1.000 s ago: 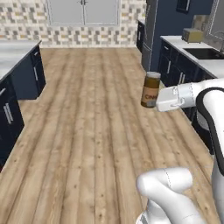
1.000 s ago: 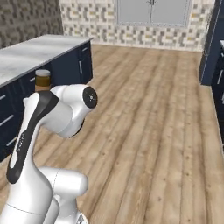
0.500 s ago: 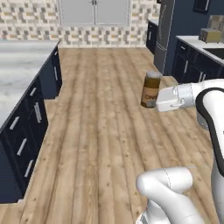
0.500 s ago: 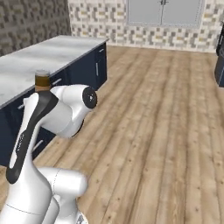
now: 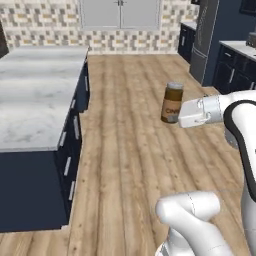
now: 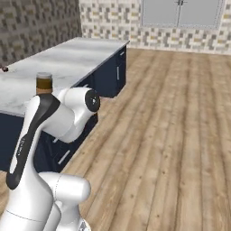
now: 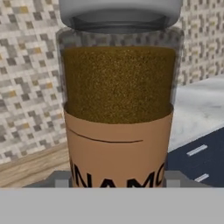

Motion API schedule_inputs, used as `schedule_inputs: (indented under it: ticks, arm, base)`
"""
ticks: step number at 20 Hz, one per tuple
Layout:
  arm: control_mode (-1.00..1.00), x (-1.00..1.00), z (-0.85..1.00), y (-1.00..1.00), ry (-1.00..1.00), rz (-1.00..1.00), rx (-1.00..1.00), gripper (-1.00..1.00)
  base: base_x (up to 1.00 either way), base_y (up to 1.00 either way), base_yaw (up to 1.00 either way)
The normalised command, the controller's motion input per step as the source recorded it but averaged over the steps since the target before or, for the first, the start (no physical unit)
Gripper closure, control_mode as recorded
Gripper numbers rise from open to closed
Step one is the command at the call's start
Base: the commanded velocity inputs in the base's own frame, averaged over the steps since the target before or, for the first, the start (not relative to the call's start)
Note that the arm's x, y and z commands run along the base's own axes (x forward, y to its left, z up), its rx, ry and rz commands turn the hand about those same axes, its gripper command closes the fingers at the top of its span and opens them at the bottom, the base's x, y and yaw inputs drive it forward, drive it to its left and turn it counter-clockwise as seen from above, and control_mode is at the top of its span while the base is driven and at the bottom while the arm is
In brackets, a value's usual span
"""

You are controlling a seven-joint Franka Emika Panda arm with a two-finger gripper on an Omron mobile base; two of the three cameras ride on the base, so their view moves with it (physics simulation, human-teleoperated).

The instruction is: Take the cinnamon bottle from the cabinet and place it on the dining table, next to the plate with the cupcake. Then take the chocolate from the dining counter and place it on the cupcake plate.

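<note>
My gripper is shut on the cinnamon bottle, a brown jar with a pale cap and an orange-brown label, held upright above the wooden floor. Up close in the hand view, the bottle stands between my grey fingertips. In the right base view its cap pokes up behind my arm. The dining table, a white veined marble top on a navy base, lies to the left of the bottle. A tiny dark thing sits at its left edge; I cannot tell what it is. The plate, cupcake and cabinet are out of view.
Wooden floor runs between the island and the navy base cabinets on the right. A tall dark fridge stands at the back right. Grey double doors sit in the tiled back wall.
The whole picture has shifted, so the camera has moved: the marble island now looms larger and nearer on the left. The bottle stays in my grip, unchanged relative to the arm.
</note>
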Motion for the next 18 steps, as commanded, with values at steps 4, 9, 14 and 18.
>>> schedule_inputs:
  ticks: [4, 9, 14, 18]
  arm:
    - [1.00, 0.00, 0.00, 0.00, 0.00, 0.00, 0.00, 1.00]
    - [1.00, 0.00, 0.00, 0.00, 0.00, 0.00, 0.00, 1.00]
    - [1.00, 0.00, 0.00, 0.00, 0.00, 0.00, 0.00, 1.00]
    - [1.00, 0.00, 0.00, 0.00, 0.00, 0.00, 0.00, 1.00]
  base:
    - [0.27, 0.90, 0.00]
    - [0.26, 0.92, 0.00]
    - [0.28, 0.91, 0.00]
    - [0.29, 0.91, 0.00]
